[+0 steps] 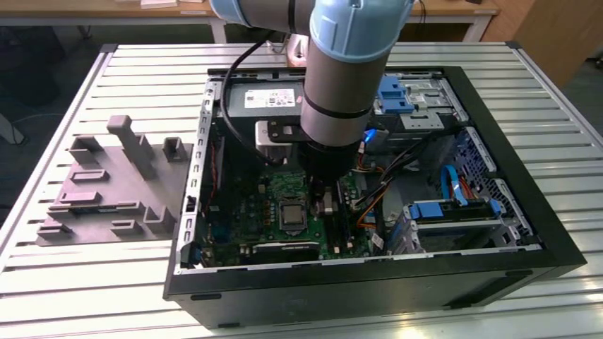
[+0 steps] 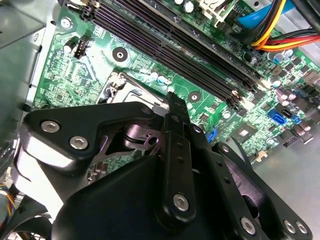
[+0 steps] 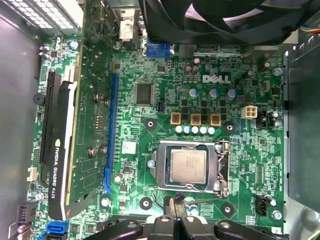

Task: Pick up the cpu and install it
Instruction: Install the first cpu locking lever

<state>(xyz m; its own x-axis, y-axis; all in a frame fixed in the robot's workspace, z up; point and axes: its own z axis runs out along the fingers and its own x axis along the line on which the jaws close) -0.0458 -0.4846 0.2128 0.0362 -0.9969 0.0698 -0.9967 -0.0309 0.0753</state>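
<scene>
The cpu (image 3: 188,166), a pale silvery square chip, lies flat inside the black metal-framed socket (image 3: 222,167) on the green motherboard (image 3: 165,75). In the exterior view the cpu (image 1: 287,212) shows as a small pale square inside the open computer case. My gripper (image 3: 178,209) hangs just beside the socket's edge, close to the thin wire lever (image 3: 210,199). Its black fingers (image 2: 176,125) stand close together with nothing between them. The gripper (image 1: 325,201) sits low over the board on the exterior view's right of the socket.
The black computer case (image 1: 527,233) stands on a slatted metal table. A graphics card (image 3: 56,150), memory slots (image 2: 165,45), a fan (image 3: 225,15), coloured cables (image 2: 280,30) and blue drive brackets (image 1: 443,208) crowd around the socket. A grey fixture block (image 1: 104,183) sits outside the case.
</scene>
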